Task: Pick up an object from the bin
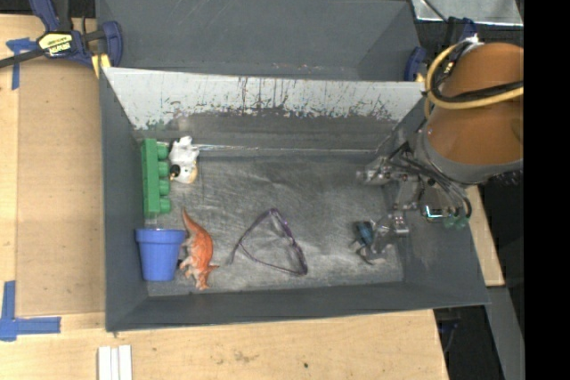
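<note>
The arm (pixel 472 107) reaches into the grey bin (pixel 267 40) from the right, with its jaws low over the floor in the front right corner. They are right beside a small dark-blue thing (pixel 363 235), perhaps touching it. How wide the jaws stand, and whether they have hold of it, cannot be told. The blue thing appears to rest on the floor, so the pick looks unfinished, with gripping and lifting left to do. Well apart to the left lie wire-rimmed glasses (pixel 272 243), an orange dinosaur (pixel 198 254), a blue cup (pixel 158 254), a green block (pixel 155 178) and a small white figure (pixel 183 160).
</note>
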Controlling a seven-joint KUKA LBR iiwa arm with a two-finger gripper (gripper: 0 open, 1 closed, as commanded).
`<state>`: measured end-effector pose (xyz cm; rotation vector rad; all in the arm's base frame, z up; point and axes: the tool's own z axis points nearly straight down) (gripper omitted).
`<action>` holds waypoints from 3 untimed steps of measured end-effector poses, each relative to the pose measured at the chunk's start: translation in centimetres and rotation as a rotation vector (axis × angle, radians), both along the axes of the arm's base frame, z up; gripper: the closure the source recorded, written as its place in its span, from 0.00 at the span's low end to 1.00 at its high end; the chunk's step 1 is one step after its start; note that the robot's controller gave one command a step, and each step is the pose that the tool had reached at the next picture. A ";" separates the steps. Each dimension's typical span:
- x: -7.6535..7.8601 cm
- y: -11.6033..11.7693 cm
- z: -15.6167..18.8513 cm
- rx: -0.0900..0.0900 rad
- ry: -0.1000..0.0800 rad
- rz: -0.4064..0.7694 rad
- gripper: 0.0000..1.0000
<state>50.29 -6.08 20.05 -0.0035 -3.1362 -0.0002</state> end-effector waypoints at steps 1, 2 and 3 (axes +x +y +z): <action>0.2 0.0 0.4 -0.001 -0.008 0.002 0.00; 0.9 1.0 -2.2 -0.002 -0.014 0.070 0.00; 1.2 0.8 -8.0 -0.001 -0.014 0.196 0.00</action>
